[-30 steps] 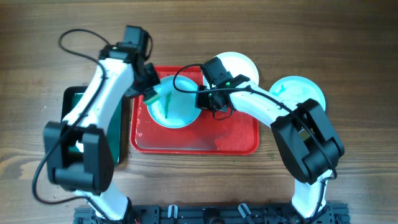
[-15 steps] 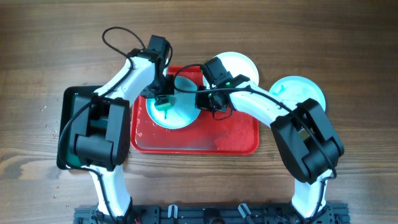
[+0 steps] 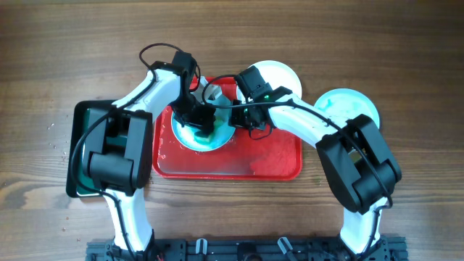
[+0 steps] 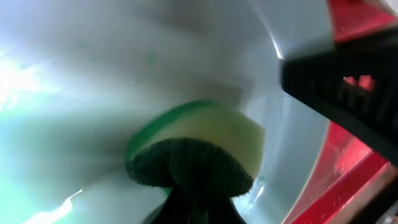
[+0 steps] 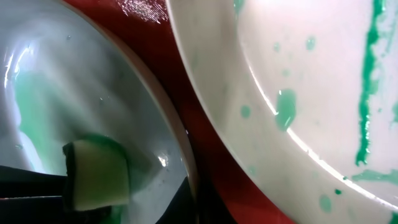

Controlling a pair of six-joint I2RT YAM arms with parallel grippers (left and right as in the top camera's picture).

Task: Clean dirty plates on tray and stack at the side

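Swinging my left tool (image 3: 199, 117) in over the red tray (image 3: 275, 156), I planted the sponge (image 4: 205, 140) it clenched on the smeared plate (image 3: 181, 135) there, so scrubbing got started; whether my right tool (image 3: 235, 116) was gripping, I couldn't tell.

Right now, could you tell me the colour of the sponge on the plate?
Pale yellow sponge with a dark green scouring face, clearest from the left wrist.

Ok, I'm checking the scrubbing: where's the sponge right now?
Left wrist view shows the sponge pressed onto the plate; overhead, that plate sits in the red tray's left half, under the left gripper.
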